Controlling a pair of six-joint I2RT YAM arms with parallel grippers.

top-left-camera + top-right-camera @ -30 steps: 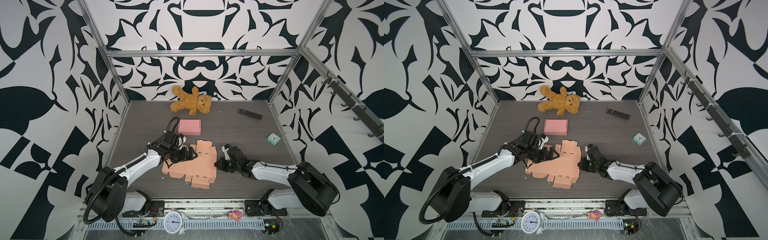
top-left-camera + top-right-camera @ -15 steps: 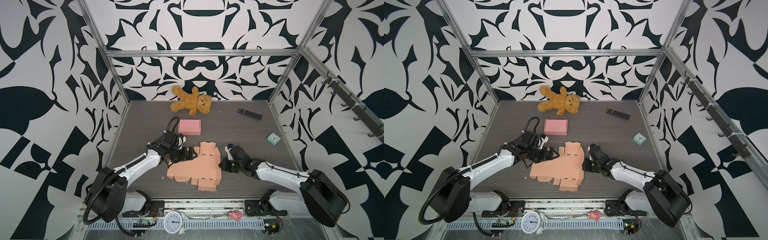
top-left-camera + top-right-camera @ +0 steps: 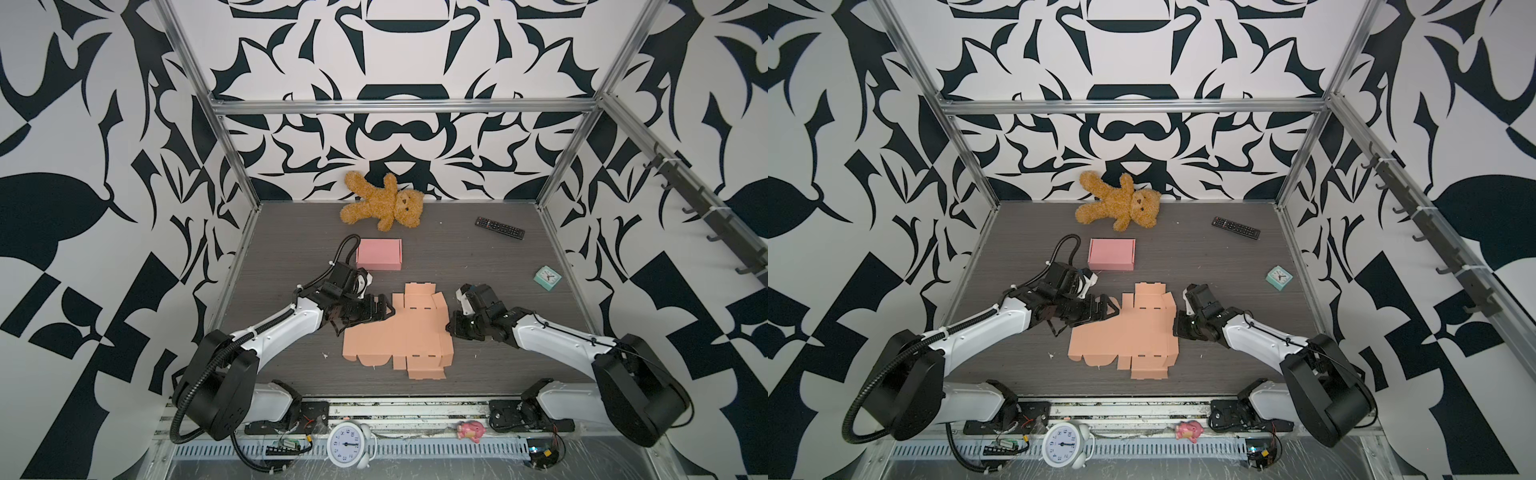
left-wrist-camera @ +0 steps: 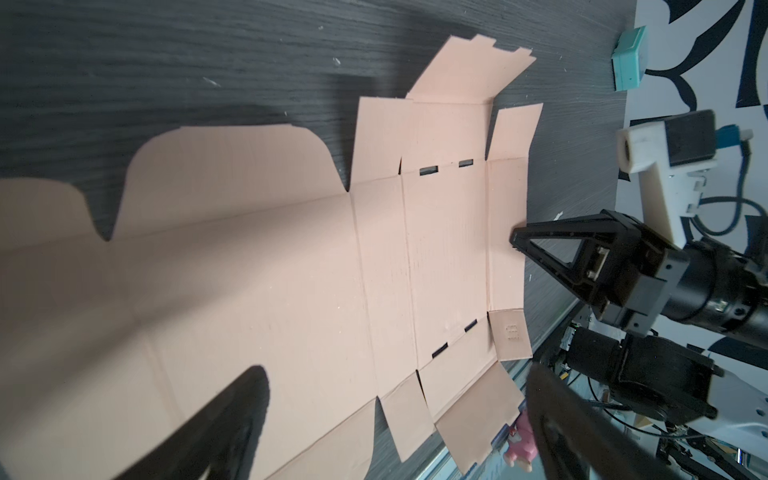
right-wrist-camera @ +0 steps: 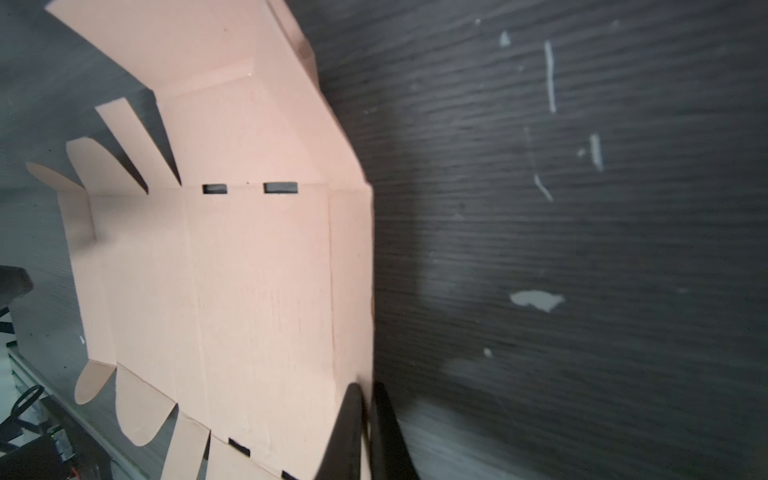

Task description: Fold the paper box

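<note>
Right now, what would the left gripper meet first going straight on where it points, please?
Probably the flat cardboard box blank ahead of the left gripper; beyond it, the right gripper pinching the opposite edge.

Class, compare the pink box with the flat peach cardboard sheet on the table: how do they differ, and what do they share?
The pink box is folded up and closed; the peach sheet lies unfolded, its flaps spread out. The pink box stands untouched farther back; the peach sheet lies nearer the front, its edge pinched by the right end effector. Both rest on the dark table.
</note>
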